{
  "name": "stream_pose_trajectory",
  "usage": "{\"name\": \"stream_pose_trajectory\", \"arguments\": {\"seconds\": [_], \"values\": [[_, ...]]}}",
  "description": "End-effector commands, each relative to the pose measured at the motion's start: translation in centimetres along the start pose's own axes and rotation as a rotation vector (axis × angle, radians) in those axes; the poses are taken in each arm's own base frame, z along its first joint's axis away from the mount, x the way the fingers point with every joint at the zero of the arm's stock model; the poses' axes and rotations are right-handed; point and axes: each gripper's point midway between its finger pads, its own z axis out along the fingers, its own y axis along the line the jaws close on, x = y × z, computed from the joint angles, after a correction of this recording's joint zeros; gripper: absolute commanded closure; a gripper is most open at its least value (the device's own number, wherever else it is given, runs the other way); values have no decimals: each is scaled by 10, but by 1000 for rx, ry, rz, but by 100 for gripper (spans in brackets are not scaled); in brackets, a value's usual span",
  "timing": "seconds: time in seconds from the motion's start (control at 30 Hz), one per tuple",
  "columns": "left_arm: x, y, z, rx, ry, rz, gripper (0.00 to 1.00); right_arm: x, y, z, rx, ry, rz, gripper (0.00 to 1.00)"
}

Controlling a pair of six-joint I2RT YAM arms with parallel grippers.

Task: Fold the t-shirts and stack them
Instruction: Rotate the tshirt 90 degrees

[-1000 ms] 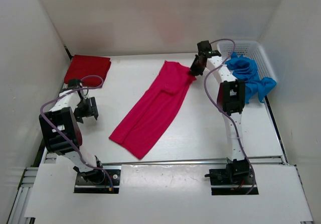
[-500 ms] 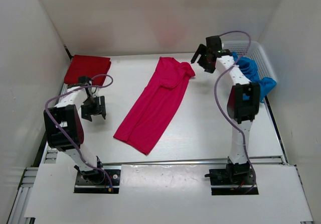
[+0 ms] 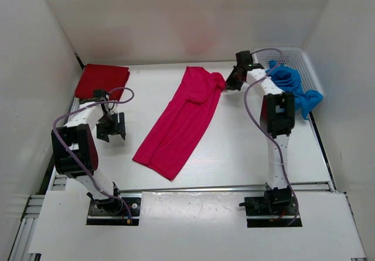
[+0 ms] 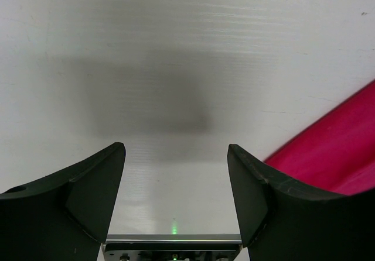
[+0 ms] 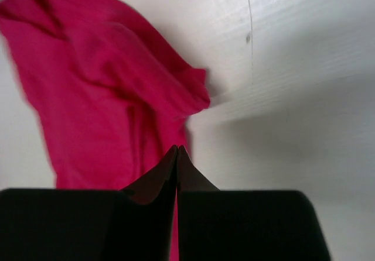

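Observation:
The magenta-pink t-shirt (image 3: 181,117) lies folded into a long strip running diagonally across the middle of the table. It also shows in the right wrist view (image 5: 105,85) and at the edge of the left wrist view (image 4: 337,150). The dark red t-shirt (image 3: 102,79) lies folded at the far left. The bright blue t-shirt (image 3: 290,82) is bunched in the basket. My right gripper (image 3: 231,81) (image 5: 177,148) is shut and empty, just above the pink shirt's far right edge. My left gripper (image 3: 111,127) (image 4: 176,150) is open and empty over bare table, left of the pink shirt.
A white mesh basket (image 3: 302,56) stands at the far right corner with the blue shirt spilling over its near rim. White walls close in the table on the left, back and right.
My right gripper let go of the pink shirt's far corner, swung away open, then came back to that edge with its jaws shut. My left gripper moved a little right.

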Motion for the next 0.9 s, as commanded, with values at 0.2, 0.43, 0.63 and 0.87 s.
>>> {"name": "stream_pose_trajectory", "arguments": {"seconds": [0.2, 0.43, 0.63, 0.87], "values": [[3, 0, 6, -8, 18, 5, 18, -2, 20, 41, -26, 1, 95, 100], [-1, 2, 9, -17, 27, 5, 18, -31, -6, 60, 94, -137, 116, 100], [4, 5, 19, -35, 75, 4, 18, -54, 7, 77, 32, -198, 150, 100], [-1, 7, 21, -45, 84, 4, 18, -68, 4, 84, 18, -251, 120, 94]]}}
